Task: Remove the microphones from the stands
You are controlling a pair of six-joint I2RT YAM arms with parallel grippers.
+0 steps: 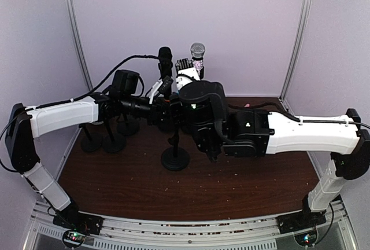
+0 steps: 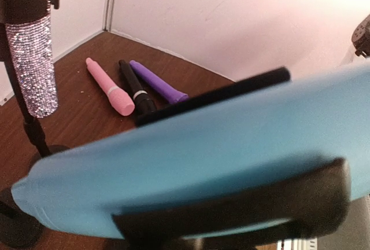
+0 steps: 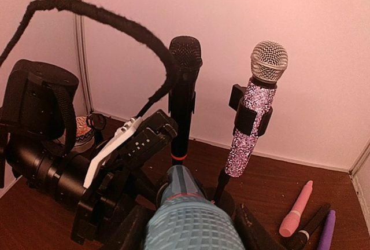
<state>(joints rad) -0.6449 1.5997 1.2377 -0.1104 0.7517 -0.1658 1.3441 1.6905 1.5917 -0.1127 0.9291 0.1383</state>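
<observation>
A blue microphone [image 3: 188,215] with a mesh head lies between the fingers of my right gripper [image 3: 191,234], which is shut on it. Its handle points away toward the back wall. In the left wrist view the blue microphone [image 2: 202,151] crosses the whole frame very close to the camera, with a black part under it. Its stand shows in the top view as a pole and a round black base [image 1: 175,158]. My left gripper [image 3: 136,146] reaches in from the left, under the handle; its fingertips are hidden. Both grippers meet above the base, and the arms hide the microphone from above.
A black microphone [image 3: 185,82] and a glitter microphone [image 3: 257,111] stand in clips on stands just behind. Pink [image 2: 110,91], black [image 2: 134,88] and purple [image 2: 156,81] microphones lie on the table near the back right corner. More stand bases [image 1: 104,140] sit at the left.
</observation>
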